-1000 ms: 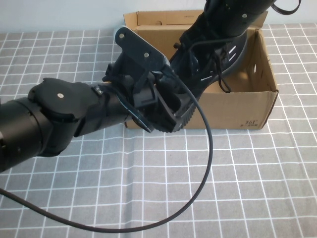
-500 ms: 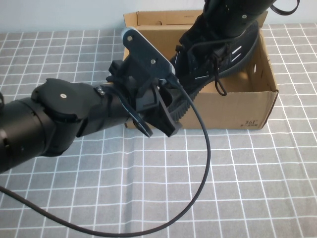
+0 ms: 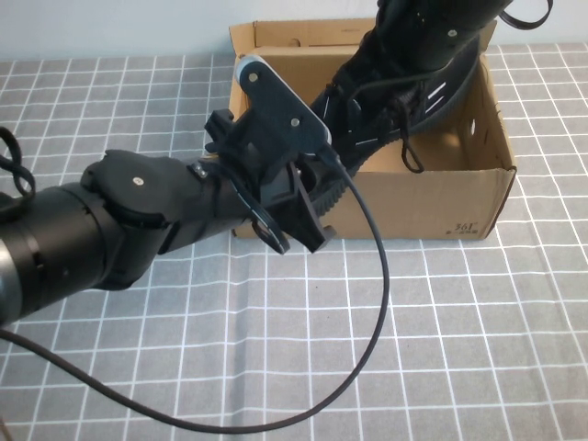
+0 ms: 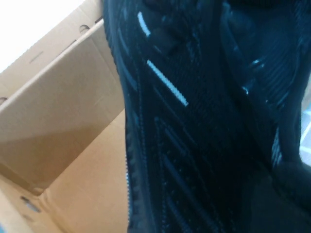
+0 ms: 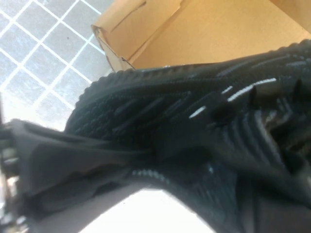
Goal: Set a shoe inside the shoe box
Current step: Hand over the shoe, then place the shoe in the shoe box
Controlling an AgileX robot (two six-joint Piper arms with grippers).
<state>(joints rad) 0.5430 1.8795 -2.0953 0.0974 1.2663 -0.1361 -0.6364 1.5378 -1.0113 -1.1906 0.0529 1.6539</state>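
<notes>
Shoe: the shoe (image 3: 404,101) was an all-black mesh sneaker, held tilted over the open shoe box (image 3: 478,197), its heel end at the near left corner and its toe end raised toward the far right. Its knit side carried short white dash marks, and a ribbed rubber edge ran along the sole.
Laces: thin black cords hung loose from the shoe and dangled into the box.
Shoe box: plain brown cardboard, rectangular, open on top, with round holes in its right wall and small dark print at the near right corner. Its lid flap stood up along the far edge.
Left gripper: the left gripper (image 3: 308,216) sat at the box's near left corner, its dark plastic fingers clamped on the shoe's heel end.
Right gripper: the right gripper (image 3: 427,37) was above the far side of the box toward the shoe's toe end; I could not tell how its fingers stood.
Left arm: thick, rounded and matte black, reaching in from the left with a smooth black cable (image 3: 367,331) looping across the table.
Table: the table (image 3: 478,349) wore a grey cloth ruled in a white square grid.
</notes>
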